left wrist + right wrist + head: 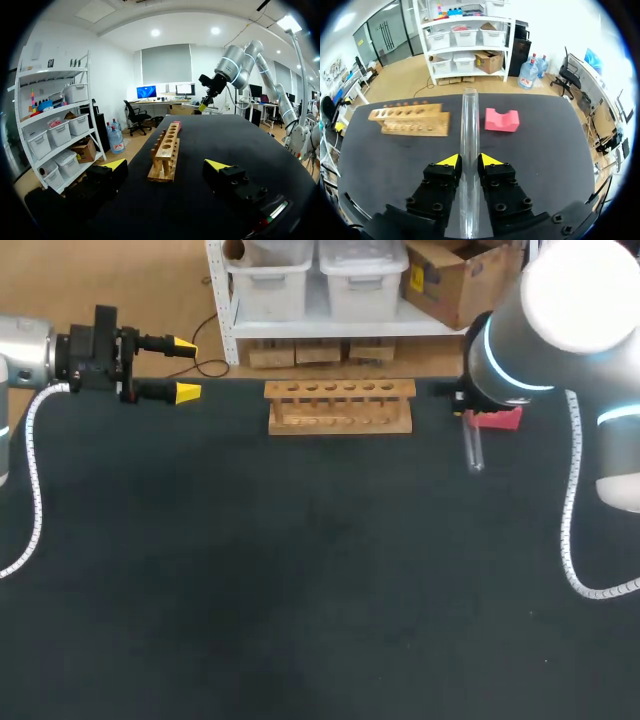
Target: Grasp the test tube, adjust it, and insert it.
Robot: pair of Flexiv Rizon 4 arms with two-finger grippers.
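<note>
Right wrist view: right gripper (469, 161) clamped on the test tube (469, 125), which runs out ahead between the fingers.
Tube location: held well to the right of the wooden rack (410, 120), by the pink block (502, 120) on that side.
Left gripper (185, 368): released, empty, well left of the rack.
Done: grasp.
Remaining: reorient the tube, carry it to the rack, insert. No tube is in the rack.

test tube (469, 130): 1 | wooden rack (340, 407): 1, one row of holes along the top, number too small to count | pink block (502, 120): 1 | counter (300, 570): 1 | arms: 2, left arm (25, 355), right arm (540, 330) | tools: 2, left tool (184, 368), right tool (468, 160) | yellow fingertips (187, 392): 4, two per tool
</note>
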